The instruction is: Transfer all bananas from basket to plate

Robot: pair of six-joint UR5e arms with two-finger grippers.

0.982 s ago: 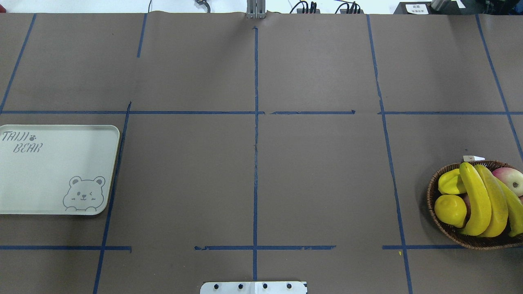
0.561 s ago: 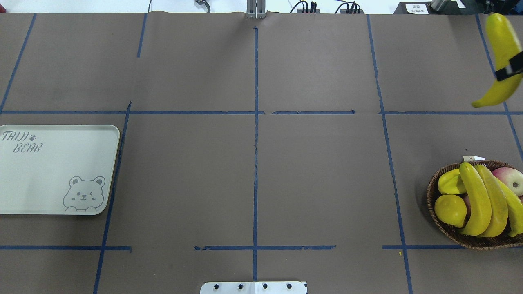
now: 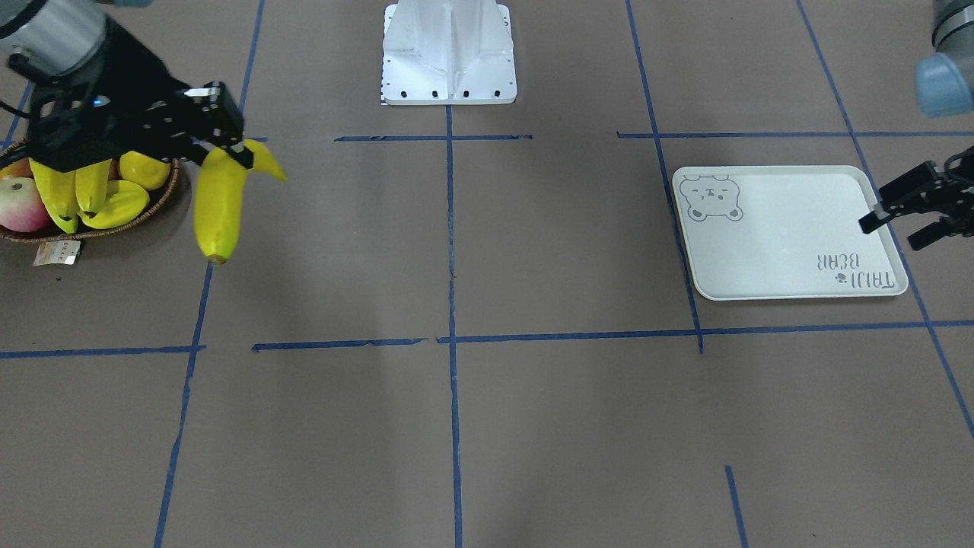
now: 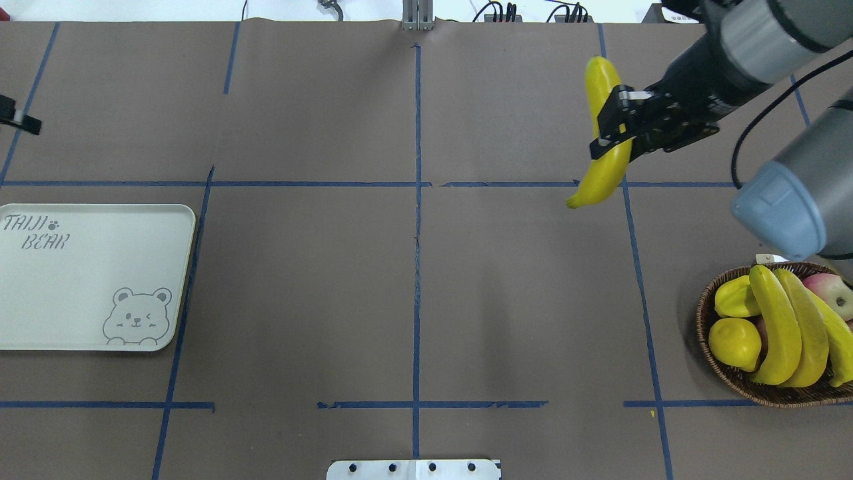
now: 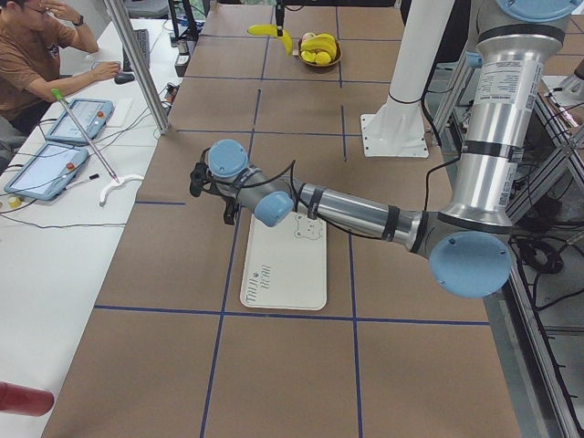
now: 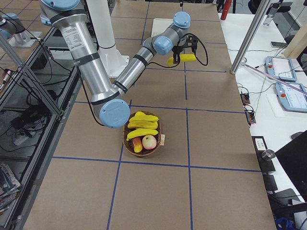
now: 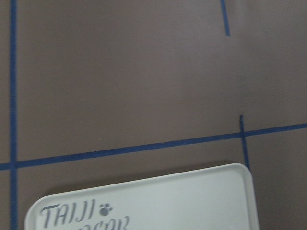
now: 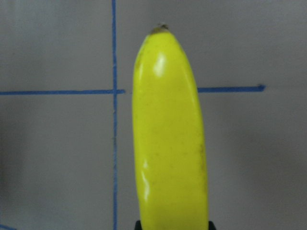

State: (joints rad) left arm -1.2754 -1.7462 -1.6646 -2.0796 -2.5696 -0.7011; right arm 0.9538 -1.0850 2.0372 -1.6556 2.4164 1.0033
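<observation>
Right arm reaching in from the right side, elbow bent, wrist angled forward, right gripper clamped across the middle of a banana carried in the air, left arm stretched out long and low, left gripper with fingers apart

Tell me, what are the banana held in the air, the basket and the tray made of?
Banana: probably plastic; glossy, uniform skin with sharp highlights. Basket: brown woven wicker, going by its visible strands. Tray: likely matte plastic or melamine; smooth, pale, with printed bear.
</observation>
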